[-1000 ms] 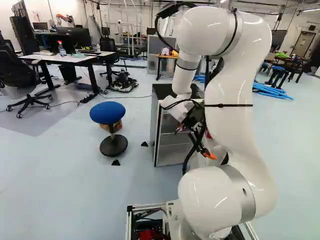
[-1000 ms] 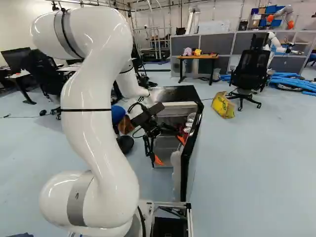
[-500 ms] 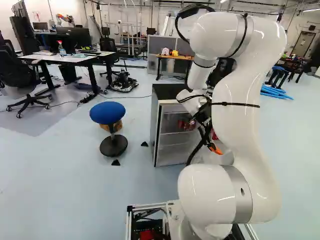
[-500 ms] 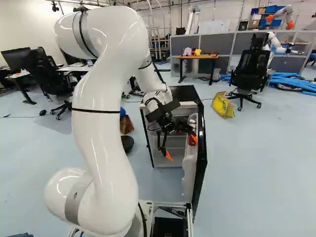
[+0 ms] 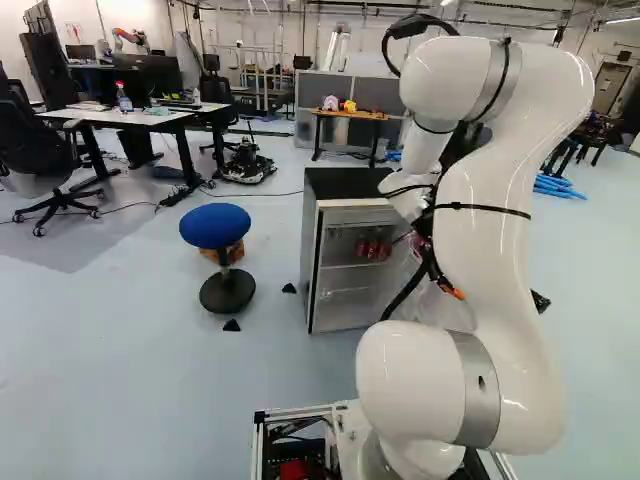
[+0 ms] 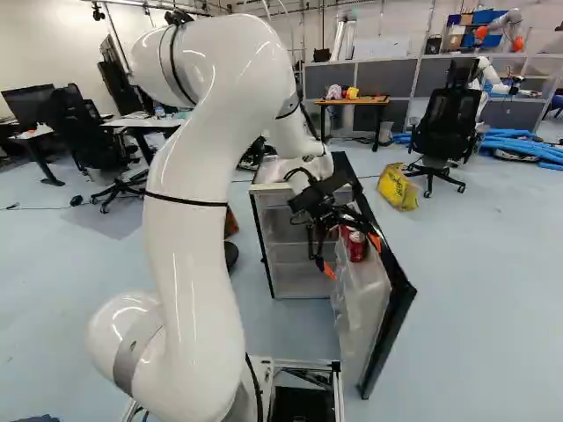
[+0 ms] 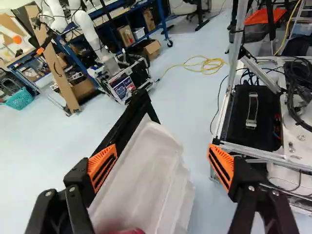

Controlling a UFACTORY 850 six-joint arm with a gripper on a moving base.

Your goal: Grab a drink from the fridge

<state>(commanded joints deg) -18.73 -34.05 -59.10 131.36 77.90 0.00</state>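
Observation:
My gripper [image 6: 352, 253] is at the swung-out fridge door [image 6: 391, 330], over its inner shelf side. In the wrist view the gripper [image 7: 161, 165] stands wide open; the white door liner [image 7: 146, 170] lies between and beneath its fingers, one finger close against the door's dark edge, the other away from it. A red can [image 6: 356, 246] stands in the door shelf below the gripper; its red top [image 7: 127, 231] just shows in the wrist view. More red cans [image 5: 373, 250] are inside the fridge [image 5: 345, 215]. Nothing is gripped.
A blue stool [image 5: 216, 226] stands left of the fridge. Past the door are a yellow bag [image 6: 398, 187] and an office chair [image 6: 444, 132]. The base frame [image 7: 263, 151] shows beyond one finger. Another robot [image 7: 85, 29] stands by blue shelving.
The arm has moved right, and the fridge door has swung wider with it, baring more of the interior and door shelves. The gripper has stayed open. The base has not moved.

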